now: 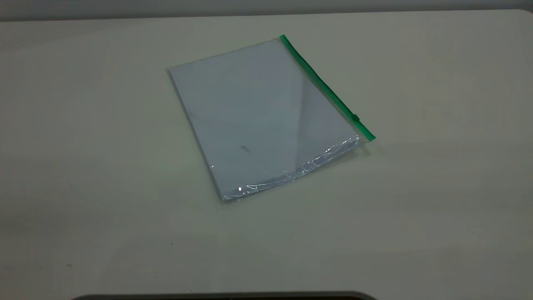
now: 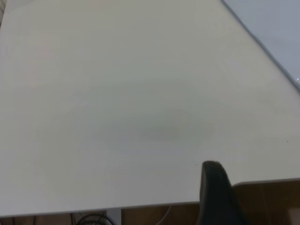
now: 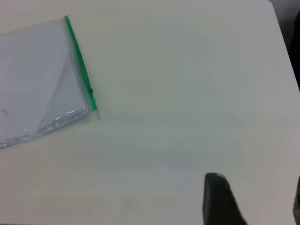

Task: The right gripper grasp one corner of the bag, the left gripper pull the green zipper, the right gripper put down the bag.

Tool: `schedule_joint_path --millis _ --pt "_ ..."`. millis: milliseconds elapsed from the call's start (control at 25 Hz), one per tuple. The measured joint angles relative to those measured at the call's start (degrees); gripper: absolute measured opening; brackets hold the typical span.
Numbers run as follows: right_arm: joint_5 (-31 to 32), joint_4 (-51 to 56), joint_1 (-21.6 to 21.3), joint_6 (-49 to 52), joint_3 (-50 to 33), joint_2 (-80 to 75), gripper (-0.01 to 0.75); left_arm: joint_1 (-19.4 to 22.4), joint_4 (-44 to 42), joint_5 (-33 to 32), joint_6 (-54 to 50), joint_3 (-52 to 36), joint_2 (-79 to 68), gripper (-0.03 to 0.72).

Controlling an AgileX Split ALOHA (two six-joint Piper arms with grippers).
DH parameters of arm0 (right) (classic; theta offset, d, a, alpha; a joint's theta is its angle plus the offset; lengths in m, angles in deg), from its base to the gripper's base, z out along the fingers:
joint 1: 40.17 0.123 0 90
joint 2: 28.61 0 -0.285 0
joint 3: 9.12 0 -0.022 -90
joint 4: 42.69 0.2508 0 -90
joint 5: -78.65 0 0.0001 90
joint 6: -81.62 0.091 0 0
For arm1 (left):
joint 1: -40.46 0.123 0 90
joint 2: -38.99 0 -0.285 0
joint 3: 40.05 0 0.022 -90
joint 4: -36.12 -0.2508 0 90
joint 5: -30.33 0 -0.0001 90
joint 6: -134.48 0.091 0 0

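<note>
The bag [image 1: 262,121] lies flat on the white table [image 1: 437,187], slightly turned. The green zipper [image 1: 325,85] runs along its right long edge, with the slider tab [image 1: 356,118] near the near end. Neither gripper shows in the exterior view. In the right wrist view the right gripper [image 3: 257,183] hovers over bare table, well away from the bag [image 3: 37,79] and its green zipper [image 3: 79,65]; its jaws stand partly open and empty. In the left wrist view the left gripper [image 2: 258,180] shows one black finger [image 2: 213,187] near the table's edge, with a corner of the bag [image 2: 272,28] far off.
The table's edge [image 2: 140,206] shows in the left wrist view, with brown floor and cables below it. A dark curved rim [image 1: 225,296] lies along the near edge in the exterior view. Bare table surrounds the bag on all sides.
</note>
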Motion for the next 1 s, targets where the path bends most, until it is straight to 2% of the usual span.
schedule_joint_path --millis 520,760,840,1000 --pt "0.00 0.07 0.00 0.00 0.00 0.00 0.418 0.00 0.07 0.00 -0.07 0.00 0.00 0.480" --pt "-0.91 5.77 0.00 -1.02 0.00 0.00 0.416 0.00 0.71 0.00 -0.14 0.00 0.00 0.480" --pt "-3.55 9.39 0.00 -1.72 0.00 -0.06 0.412 0.00 1.06 0.49 -1.49 0.27 -0.30 0.480" --pt "-13.41 16.36 0.00 -6.25 -0.51 -5.40 0.411 0.00 1.33 5.36 -5.73 3.19 -7.18 0.480"
